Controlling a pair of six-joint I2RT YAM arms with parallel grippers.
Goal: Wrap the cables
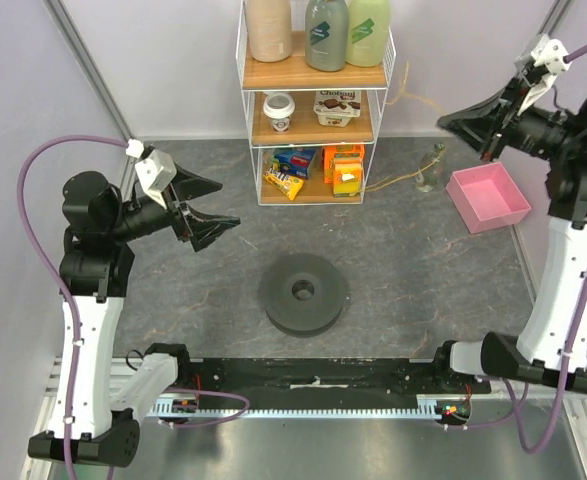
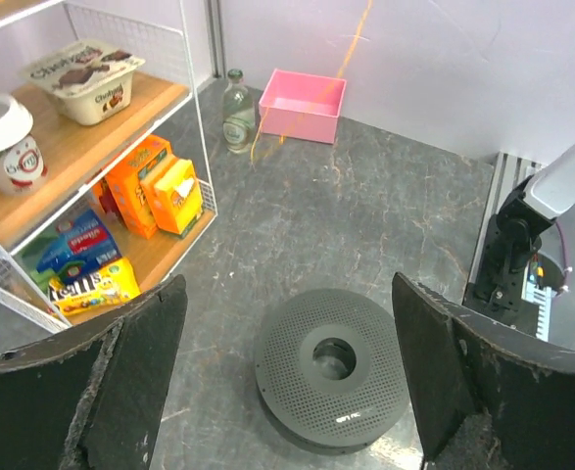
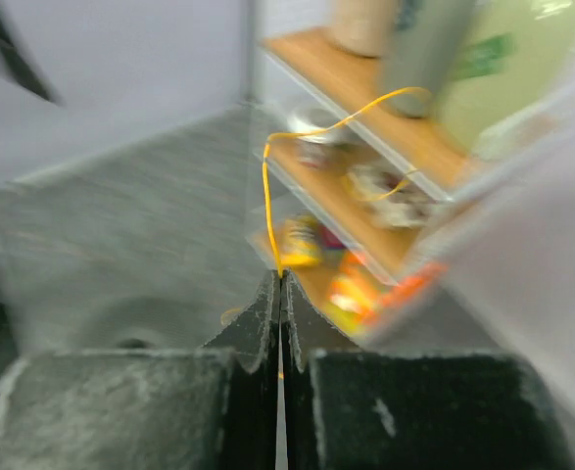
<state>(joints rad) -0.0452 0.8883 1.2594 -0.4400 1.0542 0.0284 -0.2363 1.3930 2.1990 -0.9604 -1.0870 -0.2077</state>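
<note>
The dark grey round spool (image 1: 304, 292) lies flat mid-table; it also shows in the left wrist view (image 2: 333, 367). The thin yellow-orange cable (image 1: 391, 181) hangs in the air by the shelf's right side. In the right wrist view the cable (image 3: 264, 186) rises in a curve from my fingertips. My right gripper (image 1: 445, 124) is held high at the far right; in its own view it (image 3: 280, 278) is shut on the cable. My left gripper (image 1: 219, 206) hovers open and empty left of and behind the spool, seen wide open in its own view (image 2: 287, 289). The left wrist view shows the cable (image 2: 351, 44) slanting above the pink box.
A wire shelf (image 1: 315, 110) with bottles, cups and snack boxes stands at the back centre. A pink box (image 1: 487, 196) sits at the right, with a small glass bottle (image 1: 428, 170) beside it. Both show in the left wrist view: box (image 2: 304, 106), bottle (image 2: 234, 111).
</note>
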